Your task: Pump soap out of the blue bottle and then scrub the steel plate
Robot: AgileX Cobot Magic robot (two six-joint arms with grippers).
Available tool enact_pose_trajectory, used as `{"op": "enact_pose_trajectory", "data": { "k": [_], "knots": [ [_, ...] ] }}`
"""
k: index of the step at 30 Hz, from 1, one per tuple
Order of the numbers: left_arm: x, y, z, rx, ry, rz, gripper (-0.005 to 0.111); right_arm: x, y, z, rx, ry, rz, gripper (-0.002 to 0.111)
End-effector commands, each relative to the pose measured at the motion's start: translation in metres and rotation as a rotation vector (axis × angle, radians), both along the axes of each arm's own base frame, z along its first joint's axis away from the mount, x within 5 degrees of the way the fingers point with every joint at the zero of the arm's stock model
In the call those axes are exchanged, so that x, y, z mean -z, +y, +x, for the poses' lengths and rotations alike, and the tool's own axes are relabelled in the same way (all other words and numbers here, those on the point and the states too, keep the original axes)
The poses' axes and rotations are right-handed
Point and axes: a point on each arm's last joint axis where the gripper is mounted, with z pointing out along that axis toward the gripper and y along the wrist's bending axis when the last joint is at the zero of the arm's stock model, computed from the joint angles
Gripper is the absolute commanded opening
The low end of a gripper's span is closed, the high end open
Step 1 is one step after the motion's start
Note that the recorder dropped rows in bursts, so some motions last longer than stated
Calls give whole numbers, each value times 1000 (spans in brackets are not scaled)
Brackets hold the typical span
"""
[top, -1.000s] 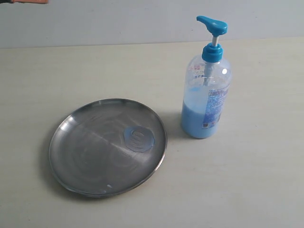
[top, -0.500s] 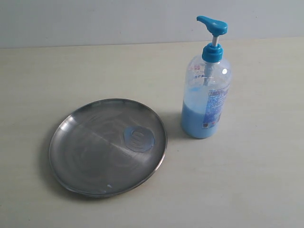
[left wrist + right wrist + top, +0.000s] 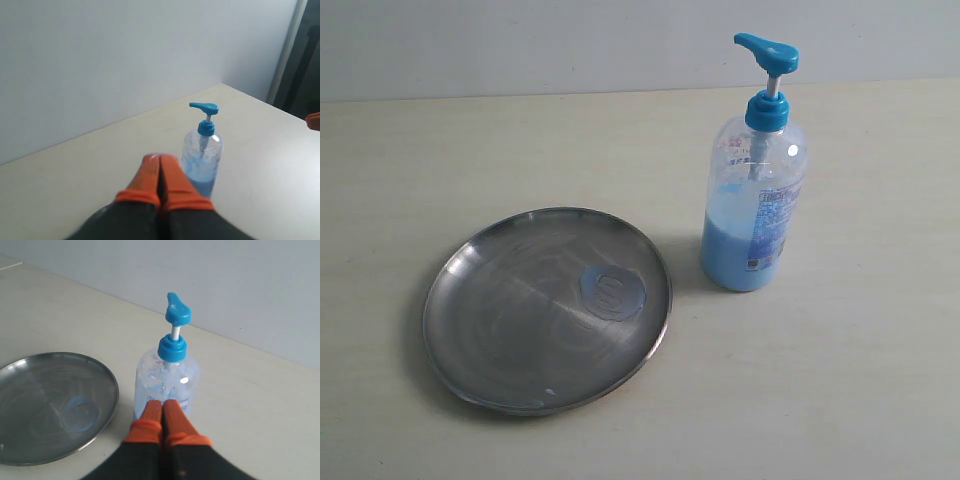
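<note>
On the pale, matt table (image 3: 840, 390), exterior view: the steel plate (image 3: 470, 300) lies flat left of centre. It is round, shallow and shiny grey, with a raised rim and faint swirl marks across its face. A small, flat, roughly round blob of bluish soap (image 3: 612, 293) sits on the plate's right half, on the side nearer the bottle. The blue bottle (image 3: 753, 215) stands upright just beside the plate's right rim, not touching it. It has a clear plastic body, a printed label (image 3: 775, 225) and light blue liquid filling about the lower half. Its bright blue pump head (image 3: 767, 50) is raised on its stem, spout pointing left. A plain grey-white wall (image 3: 520, 45) closes the far edge.

Left wrist view: the left gripper (image 3: 158, 159) is held above the table, aimed toward the bottle (image 3: 202, 150). Its two orange, tapering fingers (image 3: 147, 175) are pressed flat against each other, emerging from a black base.

Right wrist view: the right gripper (image 3: 162, 404) also has its orange fingers (image 3: 172, 417) closed tip to tip, pinching nothing. It points at the lower body of the bottle (image 3: 167, 367) from above table level. Beside the bottle lies the plate (image 3: 30, 385) — the soap (image 3: 80, 412) shows as a pale bluish ring near the rim closest to the bottle.
</note>
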Motion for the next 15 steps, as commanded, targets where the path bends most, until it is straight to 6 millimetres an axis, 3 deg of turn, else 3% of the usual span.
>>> {"op": "enact_pose_trajectory", "data": {
  "k": [1, 9, 15],
  "knots": [
    [2, 2, -3, -7, -2, -3, 0, 0, 0, -1, -2, -16, 5, 0],
    [-2, 18, -27, -12, -91, -47, 0, 0, 0, -1, -1, -15, 6, 0],
    [15, 30, -38, -47, -175, -16, 0, 0, 0, -1, -1, -15, 6, 0]
  ]
}}
